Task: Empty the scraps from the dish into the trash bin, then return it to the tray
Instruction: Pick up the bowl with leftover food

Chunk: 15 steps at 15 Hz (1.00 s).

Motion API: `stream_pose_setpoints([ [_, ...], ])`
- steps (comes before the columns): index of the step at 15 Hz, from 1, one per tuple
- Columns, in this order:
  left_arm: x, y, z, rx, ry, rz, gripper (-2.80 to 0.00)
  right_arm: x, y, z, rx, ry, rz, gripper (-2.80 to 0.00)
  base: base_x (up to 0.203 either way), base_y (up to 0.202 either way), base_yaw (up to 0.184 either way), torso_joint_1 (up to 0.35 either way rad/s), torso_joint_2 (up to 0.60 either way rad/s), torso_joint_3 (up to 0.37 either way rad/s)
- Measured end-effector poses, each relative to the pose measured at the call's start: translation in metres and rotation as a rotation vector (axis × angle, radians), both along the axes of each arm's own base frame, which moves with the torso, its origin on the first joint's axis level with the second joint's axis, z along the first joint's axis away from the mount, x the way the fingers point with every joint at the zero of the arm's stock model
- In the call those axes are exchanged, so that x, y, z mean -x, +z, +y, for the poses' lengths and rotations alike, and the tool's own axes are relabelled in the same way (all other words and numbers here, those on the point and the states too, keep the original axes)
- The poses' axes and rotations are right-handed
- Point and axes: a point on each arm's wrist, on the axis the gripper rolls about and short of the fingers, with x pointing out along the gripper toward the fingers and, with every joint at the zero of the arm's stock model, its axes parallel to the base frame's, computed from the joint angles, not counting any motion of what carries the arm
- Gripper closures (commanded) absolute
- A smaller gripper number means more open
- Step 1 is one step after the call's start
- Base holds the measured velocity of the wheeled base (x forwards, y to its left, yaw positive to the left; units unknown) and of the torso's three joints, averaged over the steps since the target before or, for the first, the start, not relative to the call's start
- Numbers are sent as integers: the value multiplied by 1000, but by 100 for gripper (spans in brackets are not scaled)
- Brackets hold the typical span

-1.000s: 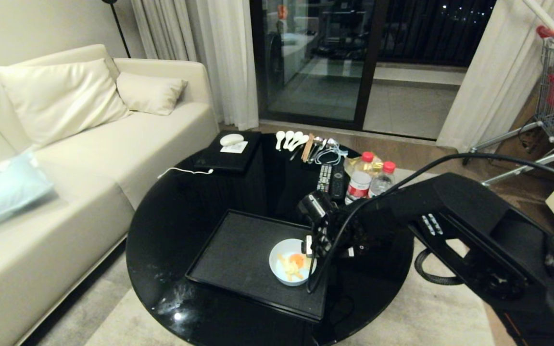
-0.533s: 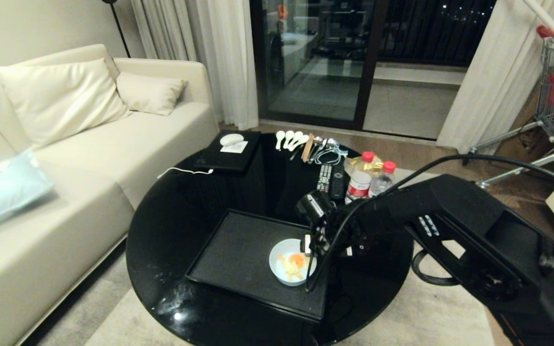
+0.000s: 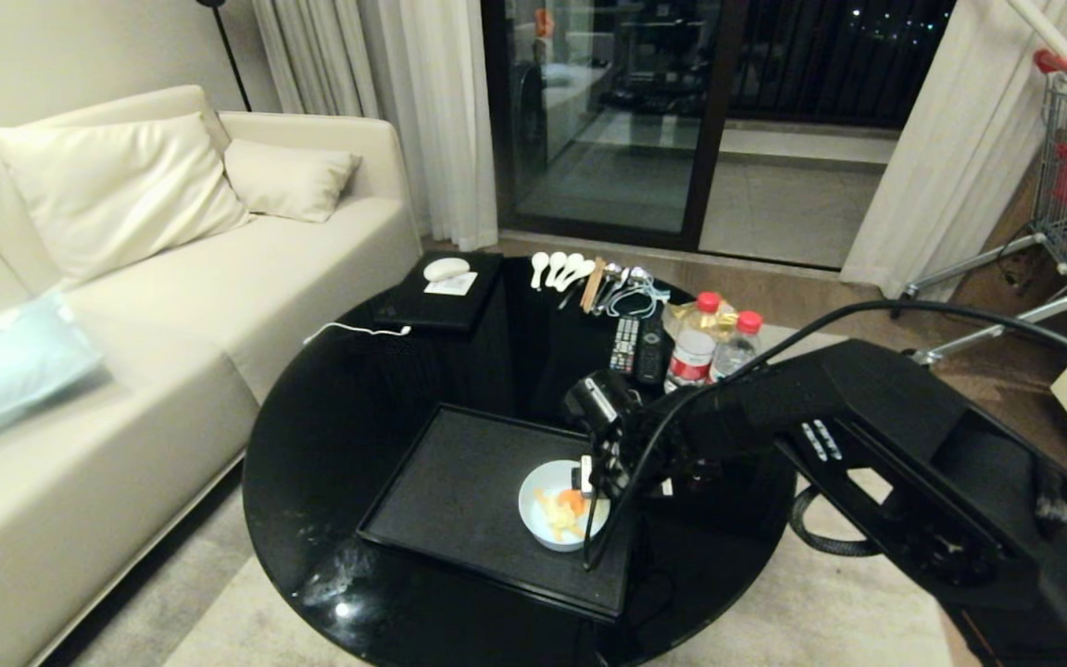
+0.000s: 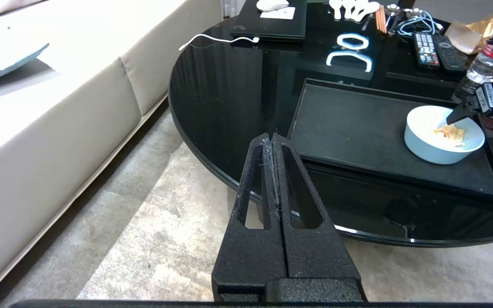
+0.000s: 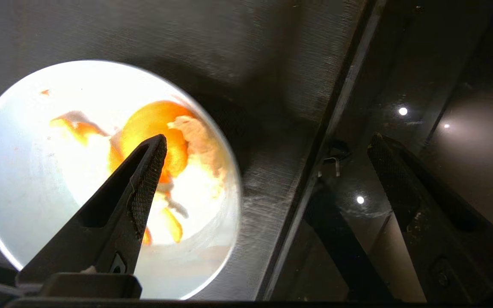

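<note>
1. Head view: the dish (image 3: 559, 508) sits inside the tray (image 3: 459, 491), by its right edge, with the scraps (image 3: 567, 511) still in it.
2. The tray lies on the near half of the round black table (image 3: 348, 408), close to its near edge.
3. The right gripper (image 5: 268, 147) hangs over the dish's right rim, jaws spread wide: one finger above the scraps, the other beyond the tray's right edge.
4. The left gripper (image 4: 274, 143) is parked off the table's near left edge, its jaws pressed together and holding nothing.
</note>
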Motion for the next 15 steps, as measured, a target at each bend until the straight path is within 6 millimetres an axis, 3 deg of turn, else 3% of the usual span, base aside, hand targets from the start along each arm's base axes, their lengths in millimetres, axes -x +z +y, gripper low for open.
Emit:
stream_pose_setpoints([
  [3, 0, 0, 0, 0, 0, 0, 0, 3, -1, 4, 1, 10, 2, -280, 0, 0, 0, 0, 0, 0],
  [4, 0, 0, 0, 0, 0, 0, 0, 3, -1, 4, 2, 10, 2, 0, 0, 0, 0, 0, 0, 0],
  [15, 0, 0, 0, 0, 0, 0, 0, 8, -5, 10, 10, 28, 10, 0, 0, 0, 0, 0, 0, 0],
])
